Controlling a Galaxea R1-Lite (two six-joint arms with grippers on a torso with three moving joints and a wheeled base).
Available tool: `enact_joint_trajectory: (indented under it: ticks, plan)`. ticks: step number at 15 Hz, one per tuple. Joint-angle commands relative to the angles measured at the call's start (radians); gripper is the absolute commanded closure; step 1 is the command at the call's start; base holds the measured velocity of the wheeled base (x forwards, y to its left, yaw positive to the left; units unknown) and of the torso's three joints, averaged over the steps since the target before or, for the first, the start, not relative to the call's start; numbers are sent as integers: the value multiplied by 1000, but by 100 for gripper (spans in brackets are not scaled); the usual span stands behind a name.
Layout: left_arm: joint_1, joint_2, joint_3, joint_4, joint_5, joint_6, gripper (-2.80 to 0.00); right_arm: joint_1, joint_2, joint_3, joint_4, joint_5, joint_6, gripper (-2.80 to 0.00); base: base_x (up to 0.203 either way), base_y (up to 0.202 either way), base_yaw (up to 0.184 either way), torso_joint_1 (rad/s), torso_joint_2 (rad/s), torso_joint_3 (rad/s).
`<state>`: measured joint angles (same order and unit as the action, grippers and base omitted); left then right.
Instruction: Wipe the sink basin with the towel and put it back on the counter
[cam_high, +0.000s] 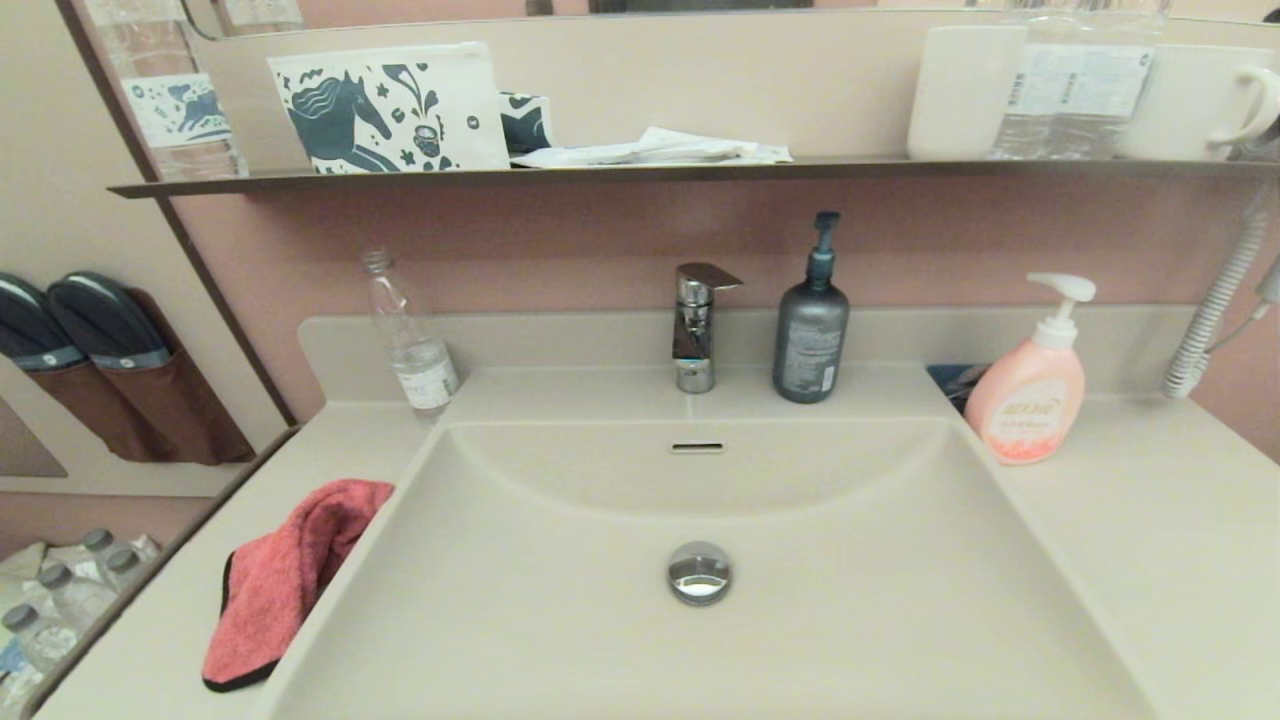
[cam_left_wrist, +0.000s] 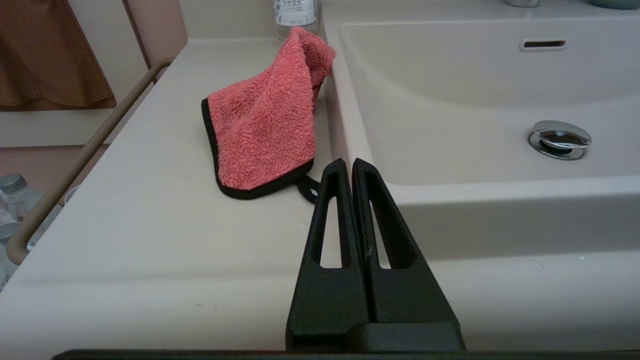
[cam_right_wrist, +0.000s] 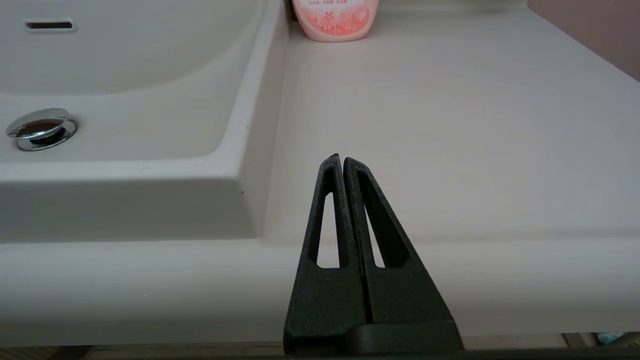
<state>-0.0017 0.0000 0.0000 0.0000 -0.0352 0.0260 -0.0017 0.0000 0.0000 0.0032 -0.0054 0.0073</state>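
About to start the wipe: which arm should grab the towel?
Left. The towel lies on the counter left of the sink basin, just ahead of the shut left gripper; the right gripper faces the opposite side.

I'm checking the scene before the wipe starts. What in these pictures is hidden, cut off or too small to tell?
- Coral-pink terry towel: folded on the beige counter, so its underside is hidden in the head and left wrist views.
- Both arms: outside the head view; only the shut left gripper and right gripper show.
- Beige sink basin: near edge cut off in the head view.
- Grey pump bottle: label print too small.
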Motion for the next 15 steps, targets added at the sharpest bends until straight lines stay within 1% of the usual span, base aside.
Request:
enact_joint_trajectory:
  ticks: [1, 5, 6, 7, 8, 9, 10, 15]
  plan:
    - [0, 2, 0, -2, 0, 0, 0, 0, 2, 0, 0, -1, 0, 0, 0, 0, 0, 0, 0, 0]
    - [0, 2, 0, 0, 0, 0, 0, 0, 2, 0, -3, -14, 14, 0, 0, 0, 0, 0, 0, 0]
    - [0, 2, 0, 0, 0, 0, 0, 0, 2, 0, -3, 33, 14, 0, 0, 0, 0, 0, 0, 0]
    - [0, 2, 0, 0, 0, 0, 0, 0, 2, 0, -3, 102, 14, 0, 0, 0, 0, 0, 0, 0]
    - [0, 2, 0, 0, 1, 0, 0, 0, 2, 0, -3, 93, 15, 0, 0, 0, 0, 0, 0, 0]
    - [0, 2, 0, 0, 1, 0, 0, 0, 2, 0, -3, 12, 16, 0, 0, 0, 0, 0, 0, 0]
    - [0, 2, 0, 0, 0, 0, 0, 0, 2, 0, -3, -16, 17, 0, 0, 0, 0, 0, 0, 0]
    - [0, 2, 0, 0, 1, 0, 0, 0, 2, 0, -3, -16, 17, 0, 0, 0, 0, 0, 0, 0]
